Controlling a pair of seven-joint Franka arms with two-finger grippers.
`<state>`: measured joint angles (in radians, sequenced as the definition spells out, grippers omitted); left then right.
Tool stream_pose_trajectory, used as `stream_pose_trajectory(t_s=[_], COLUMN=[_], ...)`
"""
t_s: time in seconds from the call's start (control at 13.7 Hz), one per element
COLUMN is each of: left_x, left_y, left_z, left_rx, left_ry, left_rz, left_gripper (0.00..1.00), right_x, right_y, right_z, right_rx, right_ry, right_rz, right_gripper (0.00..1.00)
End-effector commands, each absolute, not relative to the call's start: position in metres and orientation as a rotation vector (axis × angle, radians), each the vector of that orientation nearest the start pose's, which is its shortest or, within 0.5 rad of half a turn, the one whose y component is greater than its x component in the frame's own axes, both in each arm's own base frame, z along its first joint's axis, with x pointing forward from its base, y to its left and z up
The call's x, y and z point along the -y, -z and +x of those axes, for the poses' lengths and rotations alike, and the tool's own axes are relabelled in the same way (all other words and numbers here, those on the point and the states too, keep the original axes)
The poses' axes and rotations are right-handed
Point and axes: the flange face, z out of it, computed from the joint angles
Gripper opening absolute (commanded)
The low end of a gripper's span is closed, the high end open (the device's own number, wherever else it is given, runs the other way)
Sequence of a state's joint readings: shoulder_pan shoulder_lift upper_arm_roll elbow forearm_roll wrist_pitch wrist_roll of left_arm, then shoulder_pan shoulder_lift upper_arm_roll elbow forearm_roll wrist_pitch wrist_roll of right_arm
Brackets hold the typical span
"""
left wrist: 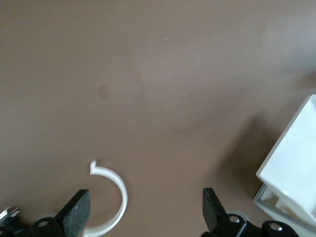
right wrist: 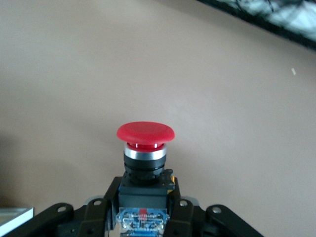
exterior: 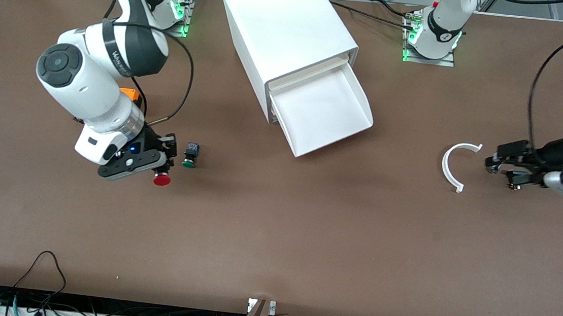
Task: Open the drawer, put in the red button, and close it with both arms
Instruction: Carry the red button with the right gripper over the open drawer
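Toward the right arm's end of the counter [exterior: 274, 239] we see the right gripper [exterior: 161, 165] with its jaws clamped on the black body of the red button [exterior: 162, 180]; the right wrist view shows the round red cap pointing away from the jaws, the body squeezed between them. Whether the button touches the brown surface or is held above it, we cannot tell. Just beside it, toward the cabinet's end, a green-capped button [exterior: 190, 155] lies on its side on the counter, apart from the gripper. Midway between the two arm bases stands the boxy white cabinet [exterior: 285, 31], set at an angle, and its lowest drawer [exterior: 323, 113] is pulled out toward the front camera, its white tray showing nothing inside. Toward the left arm's end of the counter lies a curved white plastic clip [exterior: 453, 165], an open arc. Just beside it is the left gripper [exterior: 499, 169], high over the counter, and the left wrist view shows its jaws spread wide with nothing between them, the clip near one finger [left wrist: 76, 212].
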<state>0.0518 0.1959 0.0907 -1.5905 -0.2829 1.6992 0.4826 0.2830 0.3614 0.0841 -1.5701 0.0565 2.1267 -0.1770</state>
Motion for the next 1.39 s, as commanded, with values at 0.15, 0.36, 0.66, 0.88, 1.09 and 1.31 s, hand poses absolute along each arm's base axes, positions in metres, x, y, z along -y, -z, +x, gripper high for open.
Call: stream_pose_trajectory(t_s=[0.15, 0.36, 0.66, 0.88, 1.09, 1.31], left_x=[-0.037, 0.008, 0.019, 0.02, 0.019, 0.012], left_y=[-0.587, -0.599, -0.602, -0.604, -0.602, -0.605], left_z=[0.584, 0.587, 0.588, 0.589, 0.588, 0.587], left_rx=[-0.351, -0.247, -0.165, -0.163, -0.157, -0.138], left_ry=[-0.075, -0.01, 0.024, 0.043, 0.038, 0.044], left_rz=[-3.187, -3.064, -3.054, -3.058, -3.069, -3.069], left_gripper=[1.0, 1.0, 1.0, 1.0, 1.0, 1.0], right_x=[-0.311, -0.36, -0.43, -0.507, -0.54, -0.562], right_y=[-0.475, -0.489, -0.49, -0.481, -0.47, -0.454], right_z=[0.619, 0.596, 0.572, 0.519, 0.486, 0.469], right_rx=[1.354, 1.602, 1.893, 2.211, 2.335, 2.429], right_ry=[0.331, 0.371, 0.384, 0.311, 0.272, 0.251], right_rz=[-2.657, -2.484, -2.288, -2.16, -2.085, -2.025], right_gripper=[0.34, 0.33, 0.32, 0.32, 0.32, 0.32])
